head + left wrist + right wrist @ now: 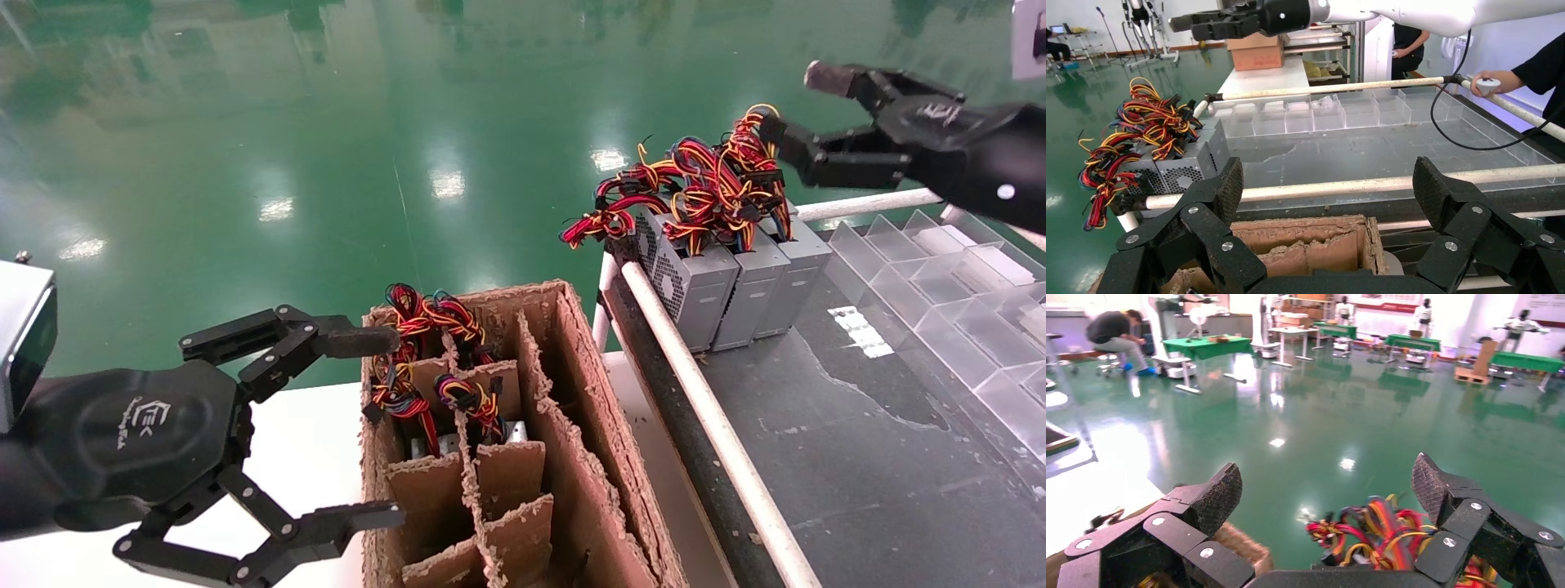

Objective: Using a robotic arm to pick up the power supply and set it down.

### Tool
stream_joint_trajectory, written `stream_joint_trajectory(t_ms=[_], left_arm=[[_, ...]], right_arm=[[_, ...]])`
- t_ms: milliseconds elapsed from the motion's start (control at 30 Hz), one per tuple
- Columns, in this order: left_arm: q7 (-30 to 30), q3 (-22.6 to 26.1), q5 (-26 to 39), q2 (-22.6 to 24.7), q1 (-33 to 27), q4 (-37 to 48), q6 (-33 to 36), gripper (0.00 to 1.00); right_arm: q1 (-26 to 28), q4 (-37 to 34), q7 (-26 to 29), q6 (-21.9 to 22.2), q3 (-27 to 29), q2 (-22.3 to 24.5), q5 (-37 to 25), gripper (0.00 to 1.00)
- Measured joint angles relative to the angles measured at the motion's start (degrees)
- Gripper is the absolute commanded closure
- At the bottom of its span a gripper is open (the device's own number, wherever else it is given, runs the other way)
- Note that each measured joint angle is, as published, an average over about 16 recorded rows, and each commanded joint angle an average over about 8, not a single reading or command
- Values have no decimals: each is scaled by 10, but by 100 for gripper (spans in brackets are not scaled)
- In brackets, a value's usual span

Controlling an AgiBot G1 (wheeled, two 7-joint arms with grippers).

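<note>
Three grey power supplies [739, 282] stand side by side at the far corner of the dark table [850, 441], their red, yellow and black wires [703, 188] bunched on top. My right gripper [797, 106] hangs open just above and right of those wires, holding nothing; its wrist view shows the wires [1376, 530] below the open gripper [1327, 484]. More wired power supplies [425, 359] sit in the cardboard box [572, 457]. My left gripper [392, 426] stands open beside the box's left wall, empty. The left wrist view looks past the open left gripper [1329, 190] to the box [1303, 245] and the three power supplies [1187, 165].
Worn cardboard dividers split the box into slots. A white rail [703, 400] edges the dark table. Clear plastic compartment trays [956, 302] line its right side. A white tabletop [310, 433] lies under my left gripper. A person's hand with a controller [1490, 82] shows beyond the table.
</note>
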Motion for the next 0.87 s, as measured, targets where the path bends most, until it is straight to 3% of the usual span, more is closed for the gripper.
stream_joint_trajectory(t_ms=[633,867], left_arm=[[0,0,0,0,0,0,0,0],[0,0,0,0,0,0,0,0]], right_arm=[[-148,230,48,-48,22,56,77,0],[-175,272,57,-57,26,67,92,0]])
